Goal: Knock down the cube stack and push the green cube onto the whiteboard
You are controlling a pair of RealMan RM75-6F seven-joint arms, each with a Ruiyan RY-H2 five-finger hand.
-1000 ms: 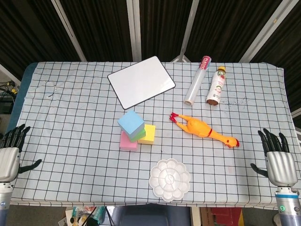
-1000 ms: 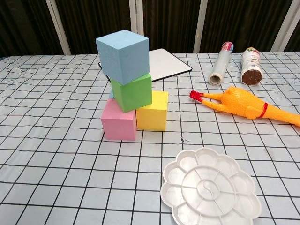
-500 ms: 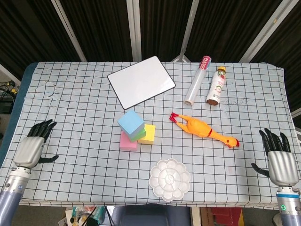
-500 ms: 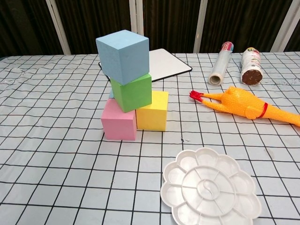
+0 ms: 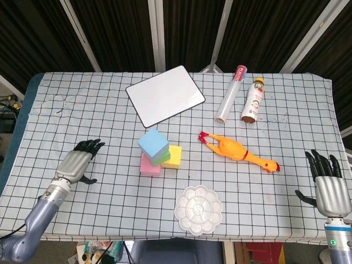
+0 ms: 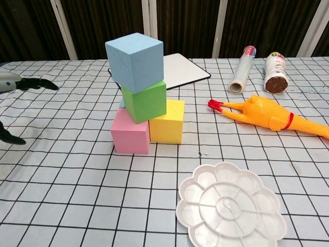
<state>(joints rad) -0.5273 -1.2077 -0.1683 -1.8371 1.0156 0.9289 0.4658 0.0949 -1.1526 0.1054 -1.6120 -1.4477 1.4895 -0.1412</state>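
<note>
The cube stack is standing at the middle of the head view: a blue cube on top, the green cube under it, and a pink cube and yellow cube side by side at the base. The green cube is sitting twisted and slightly tilted across the 2 base cubes; it has no long axis, and in the chest view 1 vertical edge is pointing roughly toward the camera. The whiteboard is lying just above the stack in the head view, long axis running lower left to upper right.

The left hand is hovering at the lower left, fingers spread and holding nothing, well apart from the stack. The right hand is waiting at the lower right, fingers spread.

A sideways swipe from the left is likely sending the cubes rightward toward the rubber chicken or down onto the paint palette, leaving the green cube off line for the board. A hard knock may roll it across the checked surface.
</note>
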